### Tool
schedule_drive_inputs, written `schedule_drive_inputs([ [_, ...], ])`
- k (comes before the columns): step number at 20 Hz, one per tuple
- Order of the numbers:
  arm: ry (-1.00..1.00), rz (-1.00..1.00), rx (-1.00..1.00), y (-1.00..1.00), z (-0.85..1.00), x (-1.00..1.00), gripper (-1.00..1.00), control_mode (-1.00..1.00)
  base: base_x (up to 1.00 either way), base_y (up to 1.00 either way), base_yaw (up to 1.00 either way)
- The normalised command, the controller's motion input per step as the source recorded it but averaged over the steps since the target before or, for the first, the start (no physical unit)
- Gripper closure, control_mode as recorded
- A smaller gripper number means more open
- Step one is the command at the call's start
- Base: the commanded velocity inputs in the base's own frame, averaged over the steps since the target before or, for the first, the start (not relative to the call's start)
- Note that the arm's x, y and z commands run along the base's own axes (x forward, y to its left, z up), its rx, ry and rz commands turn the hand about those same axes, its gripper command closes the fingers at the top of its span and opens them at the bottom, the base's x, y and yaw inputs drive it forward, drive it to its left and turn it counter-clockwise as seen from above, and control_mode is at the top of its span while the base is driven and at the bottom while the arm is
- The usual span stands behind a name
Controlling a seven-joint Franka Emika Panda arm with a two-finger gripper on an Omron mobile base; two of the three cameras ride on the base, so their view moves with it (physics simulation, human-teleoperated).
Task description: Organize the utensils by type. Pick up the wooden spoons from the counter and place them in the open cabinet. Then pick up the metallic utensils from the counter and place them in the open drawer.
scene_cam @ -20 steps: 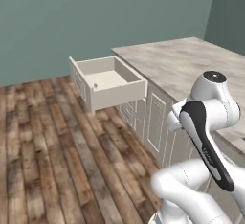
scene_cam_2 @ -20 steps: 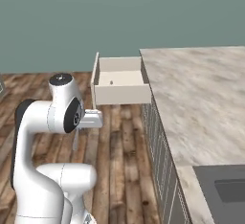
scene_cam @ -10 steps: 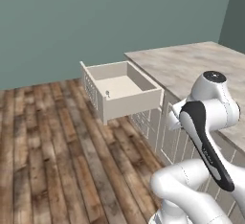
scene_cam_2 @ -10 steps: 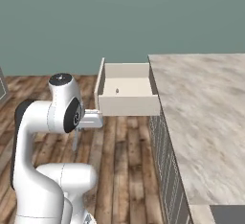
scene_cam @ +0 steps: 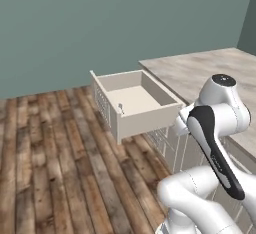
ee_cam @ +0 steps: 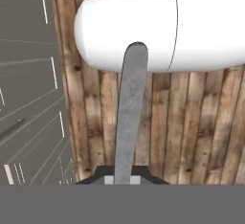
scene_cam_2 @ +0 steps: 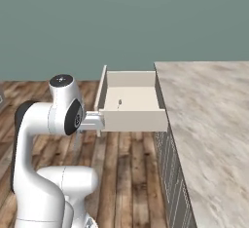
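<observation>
In the hand view my gripper (ee_cam: 122, 179) is shut on a slim grey metal utensil (ee_cam: 130, 117), which runs straight out from the fingertips over the wooden floor. The open drawer (scene_cam: 150, 121) juts out from the grey cabinet fronts, its cream interior facing up. A small dark slim utensil (scene_cam: 120, 109) lies on the drawer's bottom, also seen from the right (scene_cam_2: 119, 102). The marbled counter (scene_cam_2: 204, 124) stretches to the right of the drawer (scene_cam_2: 133, 120) and carries no utensils where I can see it. The wooden spoons and the open cabinet are out of view.
Grey panelled cabinet fronts (ee_cam: 28, 98) stand close on the left of the hand view. Plank floor (scene_cam: 50, 158) lies open left of the drawer. A teal wall (scene_cam_2: 121, 22) closes the back. My arm's white links (scene_cam_2: 63, 115) rise beside the drawer's front.
The whole picture has shifted, so the base has driven: the drawer and counter end now sit closer and more central. The gripper stays shut on the metal utensil.
</observation>
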Motion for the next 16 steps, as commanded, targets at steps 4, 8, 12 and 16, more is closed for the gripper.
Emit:
schedule_drive_inputs([
  [4, 0.00, 0.00, 0.00, 0.00, 0.00, 0.00, 1.00, 1.00, 0.50, 0.17, 0.00],
  [8, 0.00, 0.00, 0.00, 0.00, 0.00, 0.00, 1.00, 1.00, 0.43, 0.22, 0.00],
  [12, 0.00, 0.00, 0.00, 0.00, 0.00, 0.00, 1.00, 1.00, 0.44, 0.21, 0.00],
  [16, 0.00, 0.00, 0.00, 0.00, 0.00, 0.00, 1.00, 1.00, 0.48, 0.18, 0.00],
])
